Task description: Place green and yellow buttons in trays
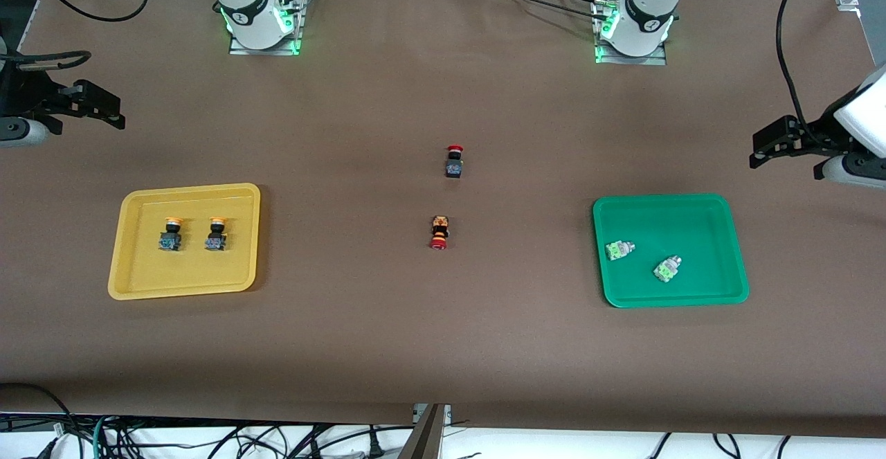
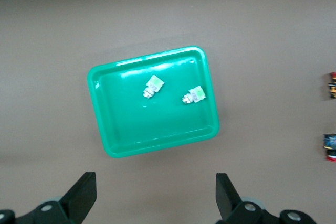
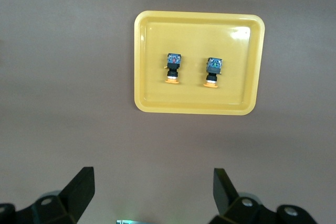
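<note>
The two yellow buttons (image 1: 171, 233) (image 1: 217, 233) lie side by side in the yellow tray (image 1: 187, 272). They also show in the right wrist view (image 3: 173, 67) (image 3: 212, 72), in the yellow tray (image 3: 194, 103). The two green buttons (image 1: 619, 249) (image 1: 667, 268) lie in the green tray (image 1: 678, 223). They also show in the left wrist view (image 2: 153, 87) (image 2: 193, 95), in the green tray (image 2: 152, 129). My left gripper (image 1: 761, 149) (image 2: 156, 195) is open and empty, up over bare table at the left arm's end. My right gripper (image 1: 104, 109) (image 3: 153, 192) is open and empty, up over bare table at the right arm's end.
Two red-capped black switches (image 1: 454, 161) (image 1: 439, 232) lie on the brown table mid-way between the trays; they also show at the edge of the left wrist view (image 2: 332, 85) (image 2: 330, 147). Cables hang past the table's front edge.
</note>
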`<action>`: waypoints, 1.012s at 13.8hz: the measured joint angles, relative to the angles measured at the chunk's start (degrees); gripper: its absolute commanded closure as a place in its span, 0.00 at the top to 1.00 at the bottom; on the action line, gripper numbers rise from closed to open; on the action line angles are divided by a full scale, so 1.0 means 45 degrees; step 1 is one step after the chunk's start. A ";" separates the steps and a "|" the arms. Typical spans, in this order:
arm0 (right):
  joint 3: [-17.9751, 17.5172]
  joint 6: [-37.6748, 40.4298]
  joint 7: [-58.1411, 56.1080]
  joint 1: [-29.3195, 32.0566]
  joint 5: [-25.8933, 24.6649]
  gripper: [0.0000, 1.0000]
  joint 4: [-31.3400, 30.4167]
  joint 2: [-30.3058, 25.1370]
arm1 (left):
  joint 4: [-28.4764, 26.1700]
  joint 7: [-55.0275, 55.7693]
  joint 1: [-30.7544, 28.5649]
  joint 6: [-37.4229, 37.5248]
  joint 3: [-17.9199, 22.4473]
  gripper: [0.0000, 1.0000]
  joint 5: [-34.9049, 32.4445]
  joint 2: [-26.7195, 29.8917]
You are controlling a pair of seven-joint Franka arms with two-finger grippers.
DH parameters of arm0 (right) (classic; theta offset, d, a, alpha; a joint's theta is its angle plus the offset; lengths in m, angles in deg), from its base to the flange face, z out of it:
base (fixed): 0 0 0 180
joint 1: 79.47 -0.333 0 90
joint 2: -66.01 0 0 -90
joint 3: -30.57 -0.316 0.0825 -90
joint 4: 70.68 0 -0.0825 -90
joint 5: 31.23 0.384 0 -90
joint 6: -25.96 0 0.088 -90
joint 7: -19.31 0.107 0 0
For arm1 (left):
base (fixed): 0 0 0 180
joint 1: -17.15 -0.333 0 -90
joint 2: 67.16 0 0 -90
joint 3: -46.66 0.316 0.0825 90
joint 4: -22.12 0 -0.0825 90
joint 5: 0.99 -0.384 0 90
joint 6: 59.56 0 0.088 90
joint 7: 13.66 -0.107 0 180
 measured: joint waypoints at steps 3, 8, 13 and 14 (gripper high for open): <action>-0.0043 0.0000 0.0000 -0.0002 0.0000 1.00 0.0002 0.0048 | -0.1058 0.1044 0.1772 0.0096 0.1343 1.00 0.0039 0.1045; -0.0055 -0.0001 0.0000 -0.0004 0.0000 1.00 0.0011 0.0056 | -0.2475 0.1505 0.3499 0.0090 0.3934 1.00 0.0331 0.1797; -0.0055 -0.0001 0.0000 -0.0004 0.0000 1.00 0.0012 0.0056 | -0.2540 0.1546 0.3579 0.0002 0.4039 1.00 0.0464 0.2004; -0.0054 -0.0001 0.0000 -0.0004 0.0000 1.00 0.0012 0.0056 | -0.2541 0.1551 0.3576 0.0002 0.4067 1.00 0.0463 0.2031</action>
